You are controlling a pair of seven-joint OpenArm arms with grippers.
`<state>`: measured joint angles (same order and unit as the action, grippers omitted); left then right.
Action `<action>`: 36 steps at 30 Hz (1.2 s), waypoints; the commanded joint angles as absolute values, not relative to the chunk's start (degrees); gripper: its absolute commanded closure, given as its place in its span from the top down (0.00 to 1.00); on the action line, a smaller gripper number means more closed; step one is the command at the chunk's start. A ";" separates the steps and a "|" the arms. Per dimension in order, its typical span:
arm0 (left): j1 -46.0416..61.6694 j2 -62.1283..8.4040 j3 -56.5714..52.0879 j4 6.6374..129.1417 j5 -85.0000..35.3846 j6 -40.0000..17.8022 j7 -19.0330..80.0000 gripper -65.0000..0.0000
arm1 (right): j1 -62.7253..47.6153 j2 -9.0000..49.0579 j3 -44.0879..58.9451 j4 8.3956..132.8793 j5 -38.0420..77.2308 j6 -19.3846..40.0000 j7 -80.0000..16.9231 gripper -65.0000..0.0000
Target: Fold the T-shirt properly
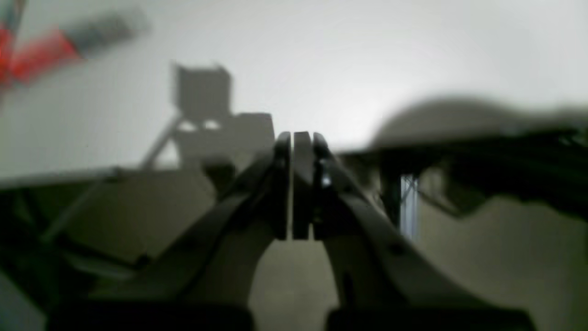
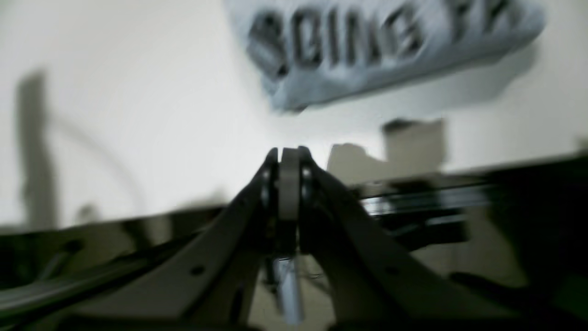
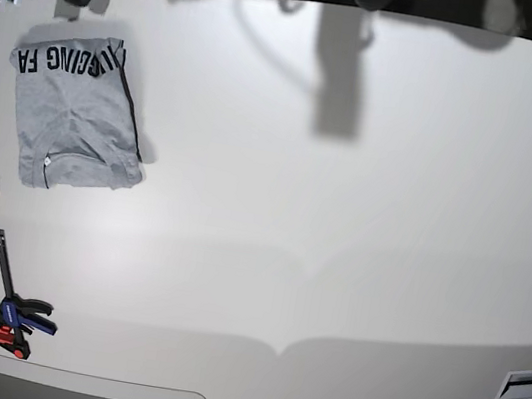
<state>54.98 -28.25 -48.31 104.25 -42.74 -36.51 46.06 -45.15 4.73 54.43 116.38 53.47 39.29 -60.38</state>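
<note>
The T-shirt (image 3: pixel 78 109) is lying folded on the bench (image 3: pixel 343 222), at its far left corner in the base view. Clamps (image 3: pixel 15 314) are sitting along the left edge, nearer than it.

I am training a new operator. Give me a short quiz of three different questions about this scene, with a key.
1. True or false: the T-shirt lies folded near the table's left edge in the base view.
2. Which is right for the left gripper and right gripper? A) both jaws shut, empty B) both open C) one holds cloth
3. Fill in: the clamps beside the table have red and ____ handles.

Key: 1 true; 2 A; 3 blue.
</note>
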 commanded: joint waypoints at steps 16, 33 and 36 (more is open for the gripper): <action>56.82 -28.58 -34.61 75.05 -57.12 -40.00 45.76 0.00 | -49.84 8.60 32.56 92.18 53.41 40.00 -56.14 0.00; 42.54 -22.85 -5.72 63.31 -13.56 -40.00 7.81 0.00 | -36.95 16.10 5.19 53.15 12.91 34.96 -16.34 0.00; 36.38 -19.49 -3.18 55.42 -7.22 -40.00 5.69 0.00 | -29.74 15.73 1.87 46.70 11.90 33.47 -15.57 0.00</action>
